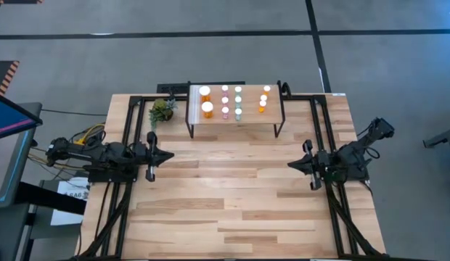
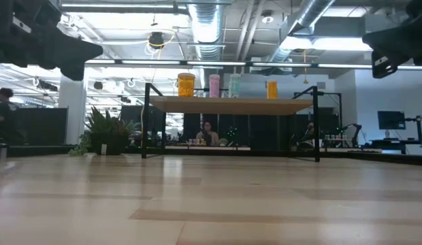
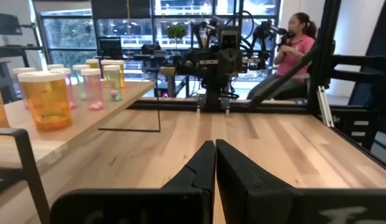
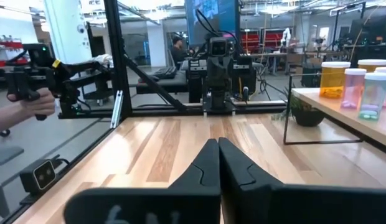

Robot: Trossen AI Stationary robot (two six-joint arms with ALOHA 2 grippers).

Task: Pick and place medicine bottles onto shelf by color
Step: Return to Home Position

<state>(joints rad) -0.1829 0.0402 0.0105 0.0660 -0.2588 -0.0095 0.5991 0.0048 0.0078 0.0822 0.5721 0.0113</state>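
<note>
Black jointed arms point(image 1: 112, 156); wedge-shaped black end effector fingers point(image 3: 196, 177); yellow cables point(image 1: 87, 134).

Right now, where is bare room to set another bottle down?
Shelf: bare along its front edge, and between the teal bottles and small orange bottles. Tabletop: open between the left gripper and right gripper. Crowded: big orange bottles, pink bottles and teal, close together.

1. I operate this rig in a robotics lab inside an open industrial hall.
2. Bare ventilation ducts point(image 2: 205, 27) and pipes point(image 2: 313, 13) run under the ceiling.
3. The grey concrete floor point(image 1: 210, 58) carries black tape lines point(image 1: 317, 43).
4. Far behind, I see a monitor point(image 2: 391, 121) on a desk.
5. A person point(image 3: 292, 46) sits nearby, and a hand point(image 4: 15, 115) holds a black device point(image 4: 37, 81).
</note>
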